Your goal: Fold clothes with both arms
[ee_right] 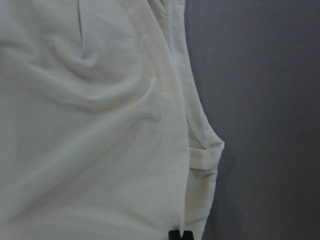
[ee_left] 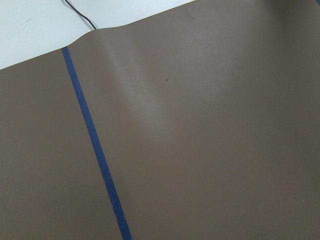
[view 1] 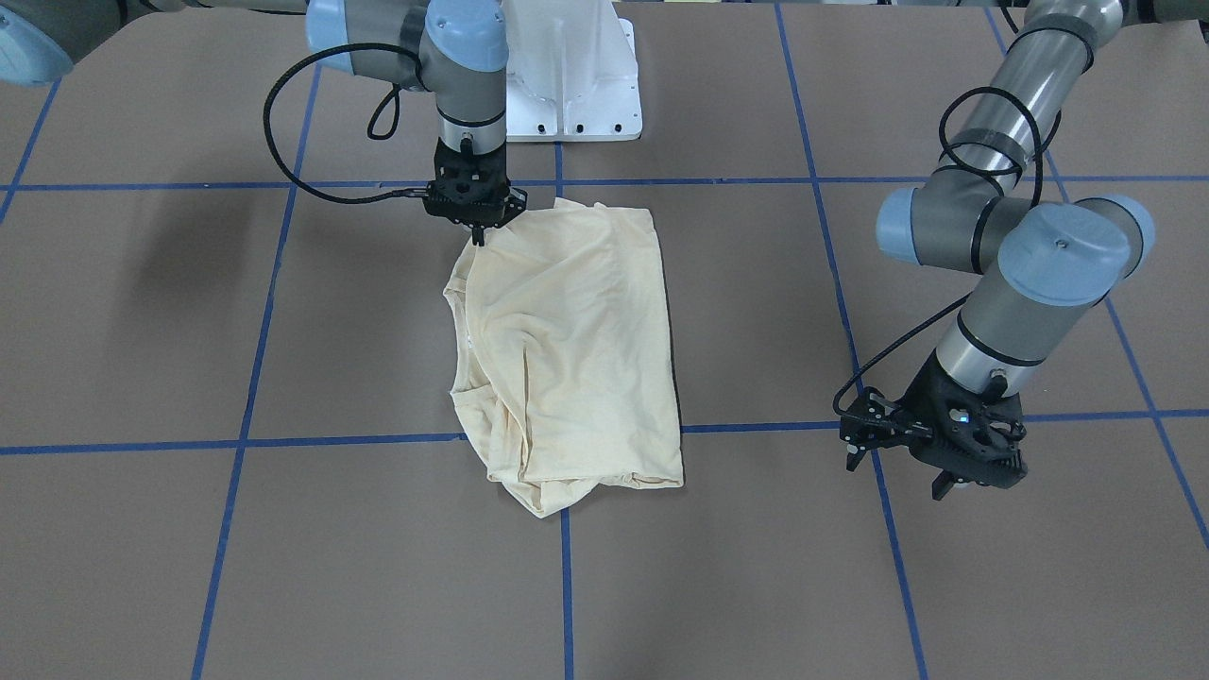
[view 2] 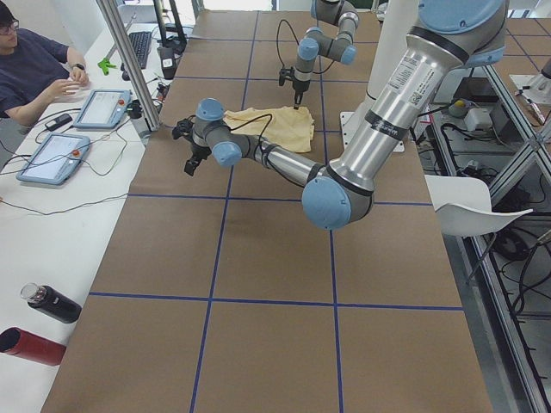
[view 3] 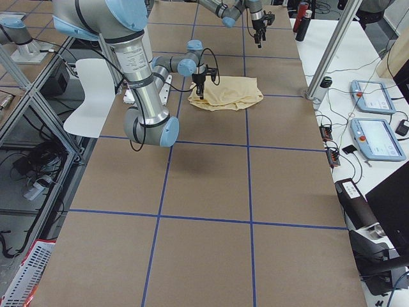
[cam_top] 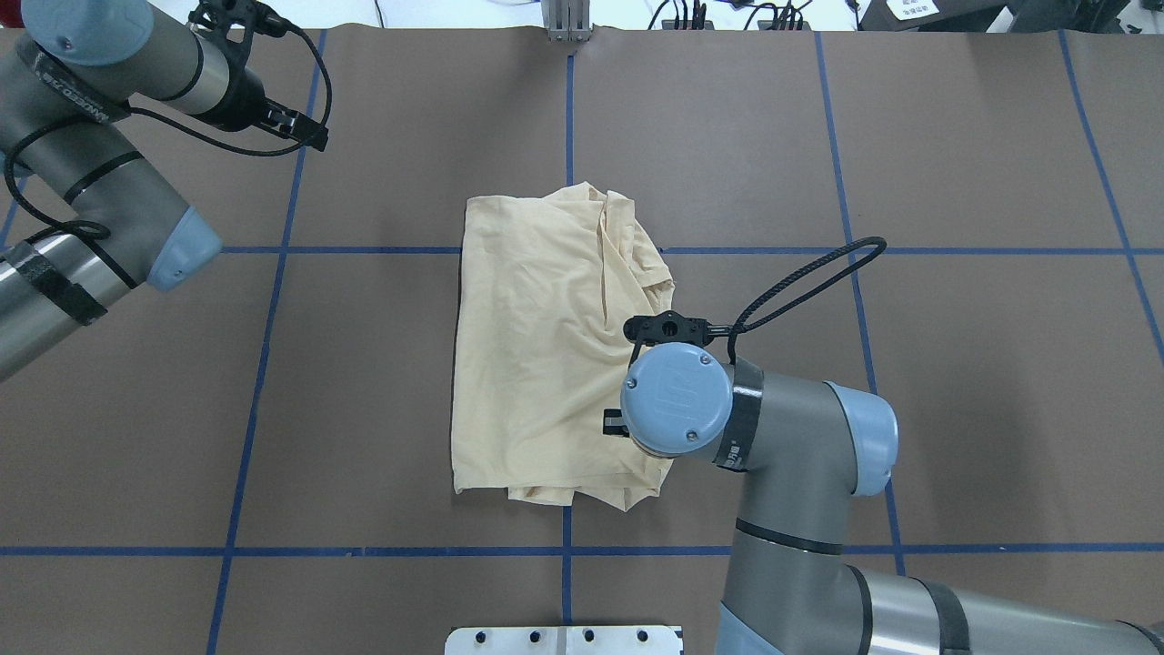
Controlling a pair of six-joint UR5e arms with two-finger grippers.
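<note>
One shirt [view 1: 576,349] lies folded mid-worktop [view 1: 756,567]. Right end effector [view 1: 479,234] stands at its corner nearest the robot, fingers pressed together pinching the hem; left end effector [view 1: 897,475], spread, hangs well apart from it over bare worktop

You are in a robotics lab: a wide table covered in brown paper [view 2: 267,249] and gridded with blue tape lines [cam_top: 364,551], grey tablet-like teach pendants [view 2: 102,107] on a white side bench [view 2: 34,249], and bare aluminium frame posts [view 2: 127,60].
</note>
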